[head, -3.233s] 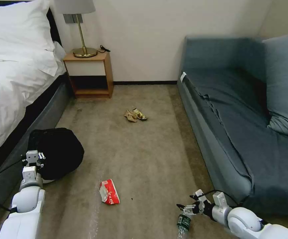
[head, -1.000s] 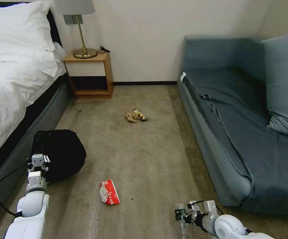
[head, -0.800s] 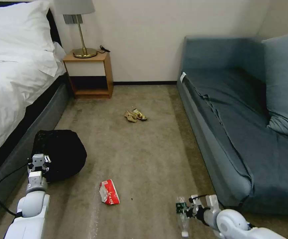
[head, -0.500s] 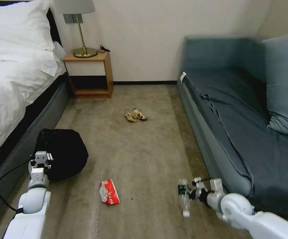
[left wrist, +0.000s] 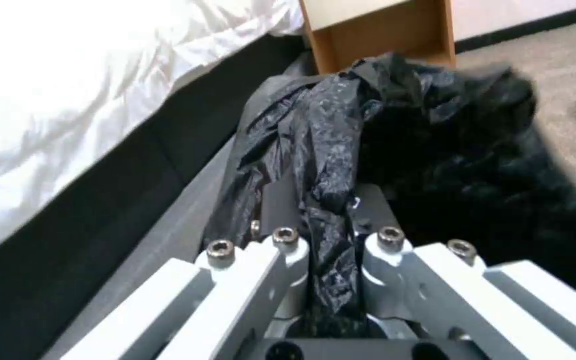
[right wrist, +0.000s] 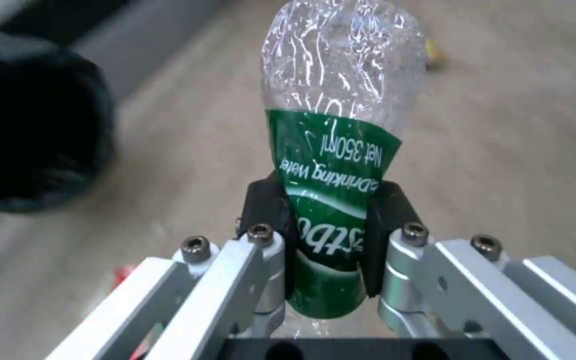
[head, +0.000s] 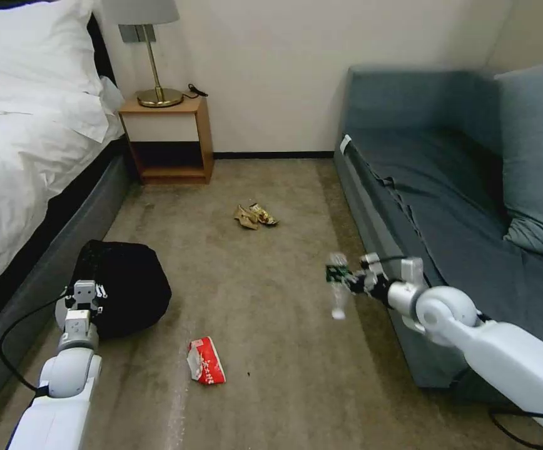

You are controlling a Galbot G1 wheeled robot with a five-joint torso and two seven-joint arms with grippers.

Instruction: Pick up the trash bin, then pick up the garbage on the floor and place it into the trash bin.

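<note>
We hold the bin (head: 124,294) by its black bag: our left claw (left wrist: 331,240) pinches a fold of the liner at the rim, on the bin's near side. The bin sits low beside the bed (head: 27,156); whether it touches the carpet we cannot tell.

Our right claw (right wrist: 328,235) pinches the bottle (right wrist: 335,150) across its green label, and the bottle hangs in the air well to the right of the bin, near the sofa (head: 446,206). The carton (head: 206,361) lies on the floor just right of the bin and nearer to us; the wrappers (head: 254,216) lie well beyond the bin, towards the nightstand (head: 168,140).

The step in hand looks like carrying the bottle over to the bin. To do it well, we would bring the bottle right above the dark opening before we let go, since the limp bag may sag across the mouth. The thin, crushed bottle could slip, so we would keep the squeeze steady and move smoothly. The left claw should hold the rim level.
</note>
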